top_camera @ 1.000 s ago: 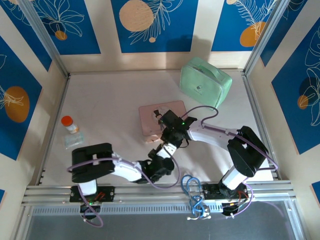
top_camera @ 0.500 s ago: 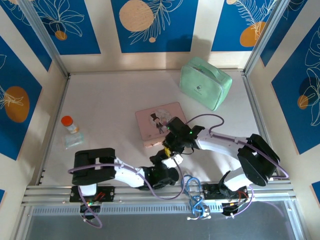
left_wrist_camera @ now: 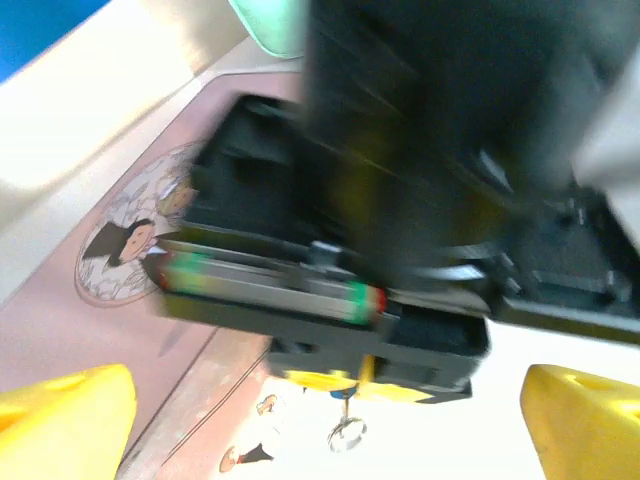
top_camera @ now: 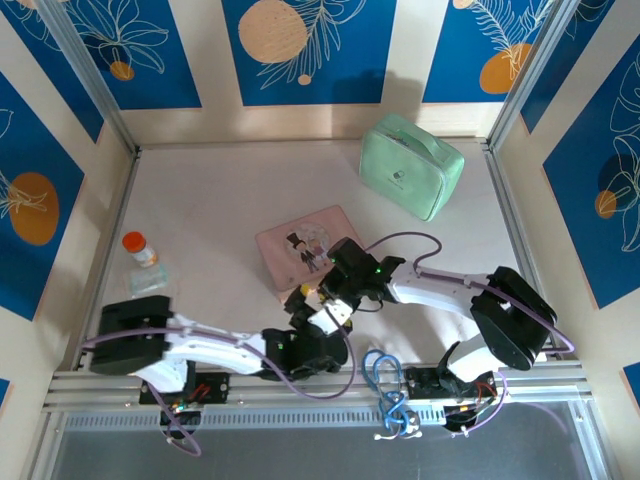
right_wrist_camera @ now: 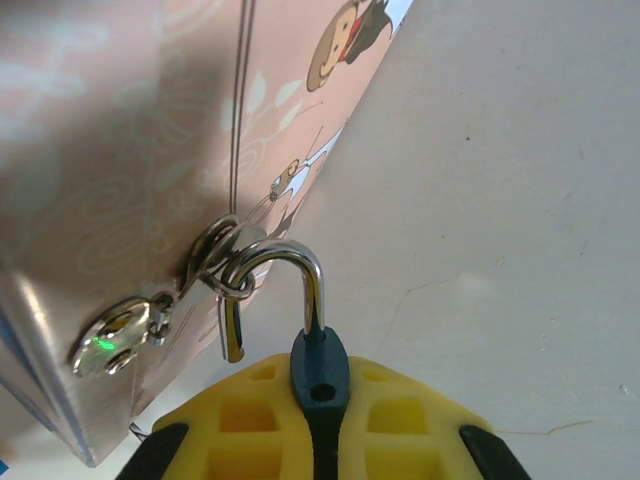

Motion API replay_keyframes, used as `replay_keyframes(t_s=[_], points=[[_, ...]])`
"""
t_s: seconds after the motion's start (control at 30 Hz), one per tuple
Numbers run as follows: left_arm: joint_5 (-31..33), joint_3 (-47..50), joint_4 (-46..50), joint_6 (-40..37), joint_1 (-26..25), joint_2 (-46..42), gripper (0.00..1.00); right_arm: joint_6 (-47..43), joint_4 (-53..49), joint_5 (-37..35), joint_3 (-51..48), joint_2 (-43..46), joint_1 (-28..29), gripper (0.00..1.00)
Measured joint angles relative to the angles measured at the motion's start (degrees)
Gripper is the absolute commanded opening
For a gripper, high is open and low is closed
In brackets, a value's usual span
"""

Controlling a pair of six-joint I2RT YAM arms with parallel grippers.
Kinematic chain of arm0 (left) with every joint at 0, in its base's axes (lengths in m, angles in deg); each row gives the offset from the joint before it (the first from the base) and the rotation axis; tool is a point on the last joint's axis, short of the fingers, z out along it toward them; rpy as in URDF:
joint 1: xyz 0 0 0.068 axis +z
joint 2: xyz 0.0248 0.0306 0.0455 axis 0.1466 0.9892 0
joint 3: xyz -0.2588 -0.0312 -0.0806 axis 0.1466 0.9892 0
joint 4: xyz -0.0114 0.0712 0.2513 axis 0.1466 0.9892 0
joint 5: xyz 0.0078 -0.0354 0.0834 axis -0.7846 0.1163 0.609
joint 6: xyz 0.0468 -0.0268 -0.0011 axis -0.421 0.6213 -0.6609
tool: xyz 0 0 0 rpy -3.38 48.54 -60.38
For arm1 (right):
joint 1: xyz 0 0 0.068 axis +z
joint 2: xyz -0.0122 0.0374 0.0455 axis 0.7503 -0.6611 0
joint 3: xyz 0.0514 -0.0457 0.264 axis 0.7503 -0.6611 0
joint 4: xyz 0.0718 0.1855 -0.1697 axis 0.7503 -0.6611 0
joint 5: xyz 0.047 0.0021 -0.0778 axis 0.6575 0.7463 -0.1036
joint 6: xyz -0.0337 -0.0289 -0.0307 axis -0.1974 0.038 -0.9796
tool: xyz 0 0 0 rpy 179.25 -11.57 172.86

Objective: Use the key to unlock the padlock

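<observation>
My right gripper (right_wrist_camera: 320, 410) is shut on the padlock (right_wrist_camera: 320, 372), a small bluish body pinched between the yellow fingers. Its silvery shackle (right_wrist_camera: 305, 262) stands open, the free end out of the body, and hooks through the clasp ring (right_wrist_camera: 215, 262) of the pink tin (right_wrist_camera: 120, 140). From above, the right gripper (top_camera: 326, 295) sits at the near edge of the pink tin (top_camera: 300, 245). My left gripper (left_wrist_camera: 322, 415) is open just above it, yellow fingers (left_wrist_camera: 65, 420) spread wide. The key (left_wrist_camera: 345, 405) hangs under the lock with its ring (left_wrist_camera: 347, 432). The left gripper (top_camera: 322, 326) is close above the right one.
A mint green case (top_camera: 410, 165) lies at the back right. An orange-capped bottle (top_camera: 140, 250) stands at the left. A blue cable loop (top_camera: 385, 375) lies by the right arm's base. Bare white table (right_wrist_camera: 500, 200) stretches right of the tin.
The pink tin has slid left and nearer, dragged with the right gripper on the lock. The left arm's shoulder has swung left and its gripper has drawn back a little.
</observation>
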Motion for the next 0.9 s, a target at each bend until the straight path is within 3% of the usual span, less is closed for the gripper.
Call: replay_keyframes(t_s=[0.13,0.33,0.57,0.9], points=[[-3.6,-2.2,11.5,12.3,2.0,-11.1,0.86,-3.1,2.4,-0.7,-0.7,-0.7,0.0,0.0],[-13.2,-5.2,23.3,27.0,11.4,-18.5,0.83,-8.3,10.1,-2.8,-4.2,-1.0,0.3,0.0],[-22.3,-3.3,25.2,35.5,14.7,-19.5,0.8,-10.8,12.9,-5.8,-4.2,-2.5,1.5,0.04],[-30.5,-1.0,24.0,40.7,18.1,-16.8,0.78,-16.3,12.9,-9.4,-4.4,-2.8,2.8,0.32]])
